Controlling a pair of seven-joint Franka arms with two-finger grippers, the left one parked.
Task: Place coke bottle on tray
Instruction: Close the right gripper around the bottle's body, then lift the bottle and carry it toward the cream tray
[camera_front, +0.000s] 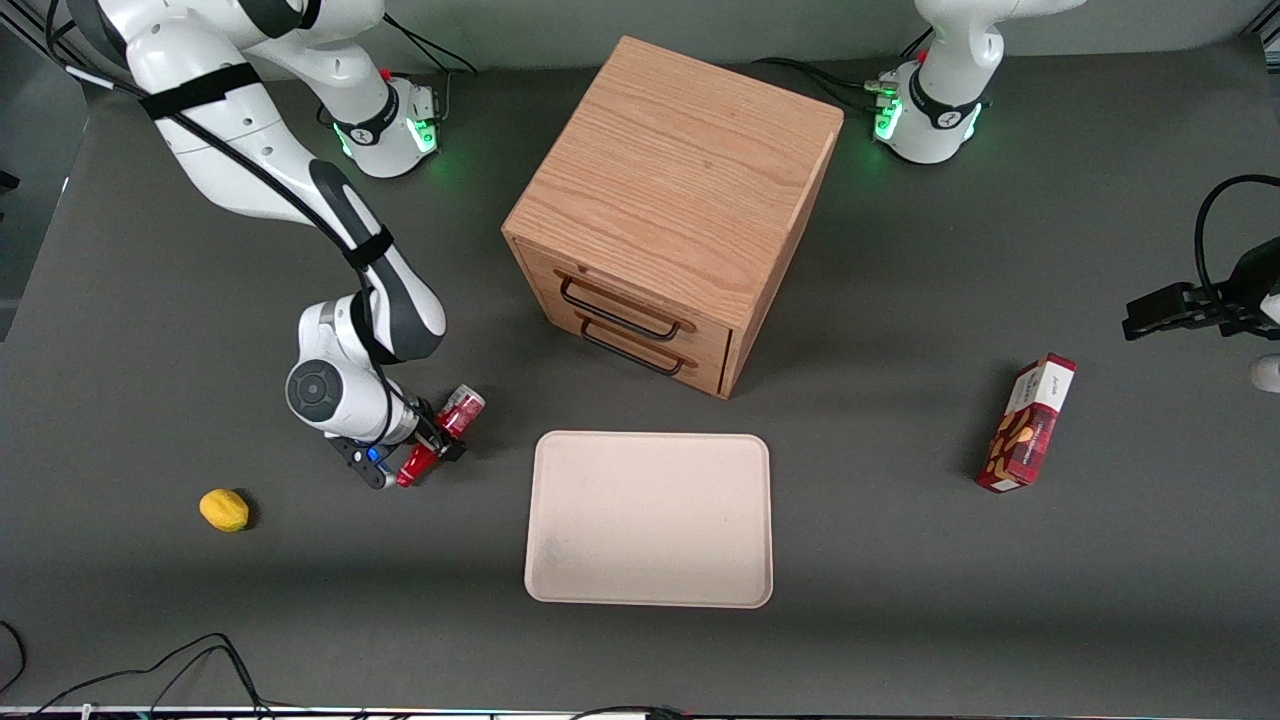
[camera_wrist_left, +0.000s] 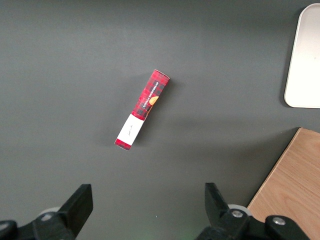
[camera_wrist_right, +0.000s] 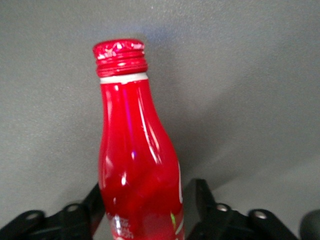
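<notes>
At the lower left of the front view a small yellow fruit (camera_front: 224, 510), maybe a lemon, lies on the dark table (camera_front: 900, 600). Next to it, a bit higher, the gripper (camera_front: 425, 452) is closing around the coke bottle (camera_front: 440, 436) at its middle, fingers (camera_wrist_right: 202, 202) still open on both sides. The bottle is tipped over sideways, close to the tray (camera_front: 650, 590). The tray sits in the lower middle, in front of the wooden cabinet (camera_front: 680, 200). A red snack box (camera_front: 1027, 424) lies at the right.

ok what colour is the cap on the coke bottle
Red, matching the body of the coke bottle, which the gripper is closing around; the right wrist view shows it best.
</notes>
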